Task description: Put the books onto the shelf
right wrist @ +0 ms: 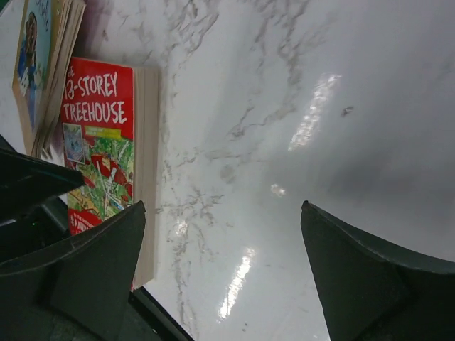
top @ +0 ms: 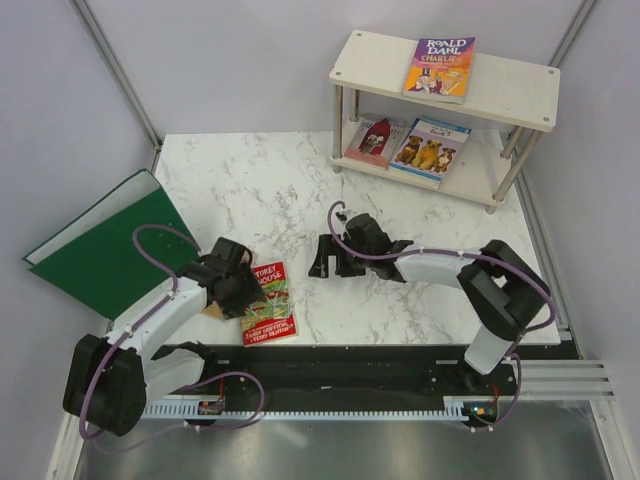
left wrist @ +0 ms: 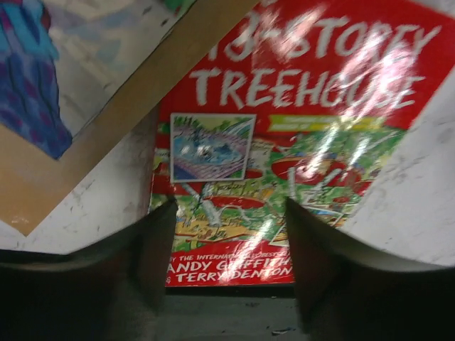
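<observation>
The red-green Treehouse book (top: 270, 300) lies flat near the table's front edge; it fills the left wrist view (left wrist: 298, 128) and shows in the right wrist view (right wrist: 99, 135). My left gripper (top: 240, 283) (left wrist: 229, 207) hovers open over its lower edge, with nothing gripped. A tan book (top: 212, 311) (left wrist: 149, 85) lies partly under that arm. My right gripper (top: 335, 264) (right wrist: 224, 207) is wide open above bare marble, right of the Treehouse book. The shelf (top: 520, 85) holds a Roald Dahl book (top: 440, 66) on top. A red figure cover (top: 372, 140) and a brown dogs cover (top: 430, 148) lie on its lower board.
A large green folder (top: 100, 248) lies open off the table's left edge. The marble table (top: 260, 185) is bare between the arms and the shelf. A black rail (top: 330, 365) runs along the near edge. Grey walls close in the back and sides.
</observation>
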Controlling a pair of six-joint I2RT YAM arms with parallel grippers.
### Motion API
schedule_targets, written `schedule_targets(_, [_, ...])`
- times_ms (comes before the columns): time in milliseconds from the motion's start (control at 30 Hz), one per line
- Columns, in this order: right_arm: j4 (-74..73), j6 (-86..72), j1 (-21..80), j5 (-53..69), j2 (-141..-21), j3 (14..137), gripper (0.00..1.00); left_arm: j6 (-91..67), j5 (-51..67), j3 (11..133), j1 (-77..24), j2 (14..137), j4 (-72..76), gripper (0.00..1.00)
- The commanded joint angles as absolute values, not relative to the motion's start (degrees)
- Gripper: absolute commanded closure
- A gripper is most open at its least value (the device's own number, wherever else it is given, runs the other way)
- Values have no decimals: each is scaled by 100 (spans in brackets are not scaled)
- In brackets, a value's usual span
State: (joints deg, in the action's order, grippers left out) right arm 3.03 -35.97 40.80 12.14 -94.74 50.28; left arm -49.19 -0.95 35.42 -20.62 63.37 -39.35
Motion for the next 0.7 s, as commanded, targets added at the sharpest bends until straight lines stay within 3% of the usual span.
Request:
schedule_targets(0, [1265,-4464,4420,1810,-10097,5396,4,-5660,80,2955,-2039,5968,-4113,17])
schedule_targets(333, [1907,-5431,5133,2513,-11741,6345,14,-5871,-334,2645,-2048,5897,-4228,15])
schedule_targets(667, [2442,-5669,5264,2838,-11523,6530,35,-5634,-369,2812,-2048,6249,-4236,14])
